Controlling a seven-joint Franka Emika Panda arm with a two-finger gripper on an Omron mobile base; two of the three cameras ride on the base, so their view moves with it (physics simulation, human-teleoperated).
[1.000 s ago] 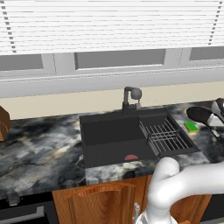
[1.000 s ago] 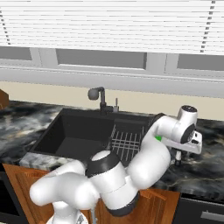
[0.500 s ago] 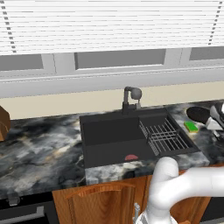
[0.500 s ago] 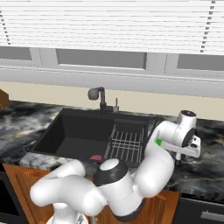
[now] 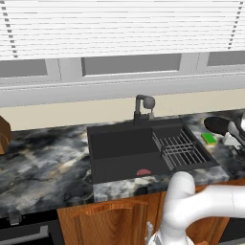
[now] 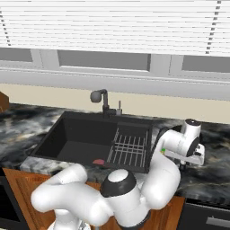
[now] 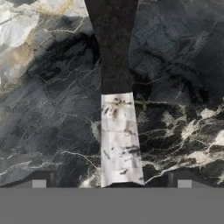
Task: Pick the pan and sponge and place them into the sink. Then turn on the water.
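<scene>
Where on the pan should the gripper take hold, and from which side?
By the handle. In the hand view it lies flat on the marble counter, a narrow strip running straight between the open fingertips, dark toward the pan and light at its tip. Coming straight down from above, fingers either side of the light end, looks best; the round bowl seems too wide to span.

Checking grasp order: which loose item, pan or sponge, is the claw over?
The pan: its light-tipped handle runs between the claw tips. The green sponge lies aside.
</scene>
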